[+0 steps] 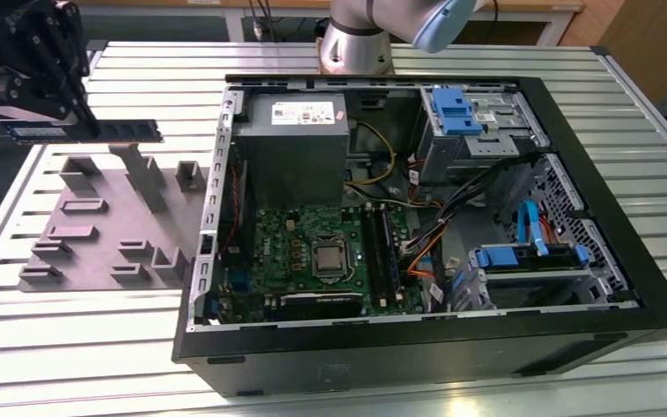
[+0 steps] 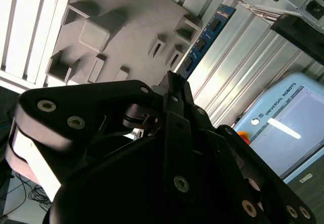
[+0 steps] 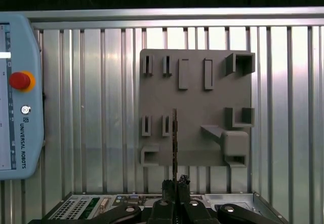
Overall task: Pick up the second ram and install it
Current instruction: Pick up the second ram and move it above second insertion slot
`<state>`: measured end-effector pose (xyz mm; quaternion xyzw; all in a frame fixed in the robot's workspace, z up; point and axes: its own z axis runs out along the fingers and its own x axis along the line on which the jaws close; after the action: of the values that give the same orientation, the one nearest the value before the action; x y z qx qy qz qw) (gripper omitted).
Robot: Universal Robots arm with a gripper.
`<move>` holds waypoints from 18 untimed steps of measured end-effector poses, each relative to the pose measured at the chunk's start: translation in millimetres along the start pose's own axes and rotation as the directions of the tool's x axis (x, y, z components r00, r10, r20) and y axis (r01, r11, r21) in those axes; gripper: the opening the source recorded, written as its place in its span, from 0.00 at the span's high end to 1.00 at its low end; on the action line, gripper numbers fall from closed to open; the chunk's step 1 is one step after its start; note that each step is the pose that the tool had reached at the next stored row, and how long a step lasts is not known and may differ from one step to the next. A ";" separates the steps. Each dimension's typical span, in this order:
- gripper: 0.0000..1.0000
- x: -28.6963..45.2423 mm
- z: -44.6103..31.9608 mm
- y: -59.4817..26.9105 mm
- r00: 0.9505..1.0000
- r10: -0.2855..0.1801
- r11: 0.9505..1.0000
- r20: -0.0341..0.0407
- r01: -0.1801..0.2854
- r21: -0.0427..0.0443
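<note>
Open black metal computer case: green motherboard inside, installation not begun. Outside the case, on the exterior view's left, the black gripper is clamped on the thin dark second ram, airborne. Pickup complete; seating outstanding.

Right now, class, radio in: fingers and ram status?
Status: fingers shut on second ram. Ram held above grey fixture, outside computer case. Not installed.
</note>
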<state>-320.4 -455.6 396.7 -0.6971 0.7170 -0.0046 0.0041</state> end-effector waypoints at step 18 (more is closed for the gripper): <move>0.86 -0.1 0.2 -4.5 1.000 0.000 1.000 0.000 0.000 0.000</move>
<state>-315.9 -455.6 396.5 -0.6971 0.7170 -0.0046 0.0041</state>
